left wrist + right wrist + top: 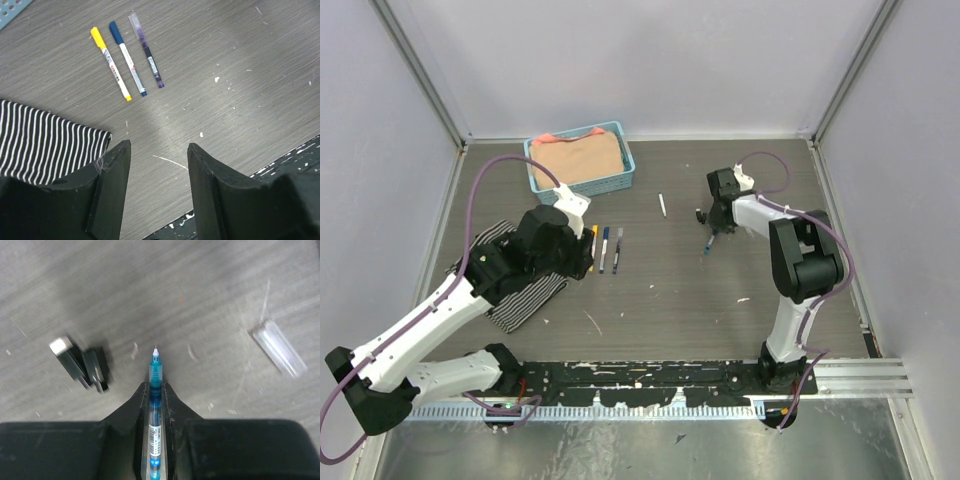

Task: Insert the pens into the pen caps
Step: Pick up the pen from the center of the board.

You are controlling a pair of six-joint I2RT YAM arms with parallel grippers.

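Observation:
Three capped pens lie side by side on the table: a yellow-capped pen (111, 63), a blue-capped pen (127, 57) and a purple pen (146, 50) with a clear cap. In the top view they lie at centre left (604, 248). My left gripper (157, 145) is open and empty, near them (583, 265). My right gripper (155, 386) is shut on a light blue pen (155, 372), bare tip pointing down at the table (707, 247). A black cap (82, 365) lies to its left, a clear cap (277, 347) to its right. A white uncapped pen (662, 205) lies apart at the middle.
A blue basket (625, 160) holding tan cloth stands at the back left. A black-and-white striped cloth (510, 285) lies under my left arm and shows in the left wrist view (45, 135). A black strip (650, 385) runs along the near edge.

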